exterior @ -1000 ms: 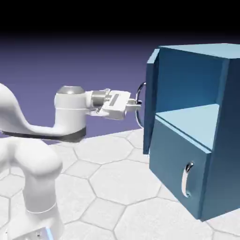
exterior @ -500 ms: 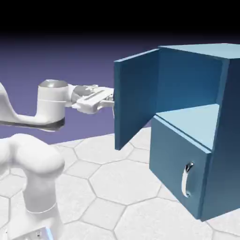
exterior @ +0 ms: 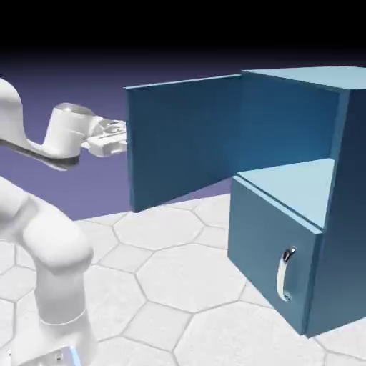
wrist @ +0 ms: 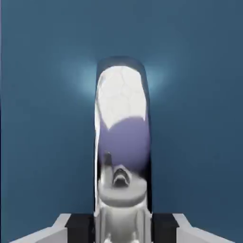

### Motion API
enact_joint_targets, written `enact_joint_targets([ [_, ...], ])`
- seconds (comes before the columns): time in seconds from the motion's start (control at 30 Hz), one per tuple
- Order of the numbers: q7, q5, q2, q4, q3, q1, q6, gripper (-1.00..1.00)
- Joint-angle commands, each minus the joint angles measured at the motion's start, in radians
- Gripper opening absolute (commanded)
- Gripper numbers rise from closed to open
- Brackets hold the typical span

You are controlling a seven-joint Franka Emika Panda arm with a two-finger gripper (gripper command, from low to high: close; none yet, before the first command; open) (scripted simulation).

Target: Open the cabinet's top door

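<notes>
Gripper (wrist: pixel 123 232): closed in on the curved handle (wrist: pixel 122 114) of the top door; the gap between the fingers is only as wide as the handle.
Fingertips (wrist: pixel 81 228): dark pads, one on each side of the handle, both against it in the hand view.
Handle: chrome, long and rounded, with pale and violet reflections; hidden behind the door in the exterior view.
Top door (exterior: pixel 182 143): flat blue panel, swung wide open to the left of the cabinet, upright, its free edge beside the gripper.
Arm (exterior: pixel 53 243): white, rising at the exterior view's left and bent over toward the door, its hand at the door's far side.
Cabinet (exterior: pixel 350 207): blue, upright, at the exterior view's right; its upper compartment stands exposed above a pale blue shelf (exterior: pixel 297 187).
Lower door (exterior: pixel 264 232): shut, below the shelf, on the near side.
Lower handle (exterior: pixel 283 275): silver, curved, toward the right edge of the lower door.
Floor (exterior: pixel 189 286): pale, patterned with large polygonal tiles.
Backdrop (exterior: pixel 64 86): violet, darkening to black at the top.
</notes>
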Motion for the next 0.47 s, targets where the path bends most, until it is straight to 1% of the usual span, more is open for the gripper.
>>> enact_joint_targets([
  [0.0,0.014,0.014,0.033,0.036,0.034,-0.03,-0.034,-1.0],
  [0.27,0.146,0.082,0.274,0.295,0.321,-0.296,-0.291,-1.0],
  [0.43,0.188,0.105,0.337,0.388,0.499,-0.473,-0.37,-1.0],
])
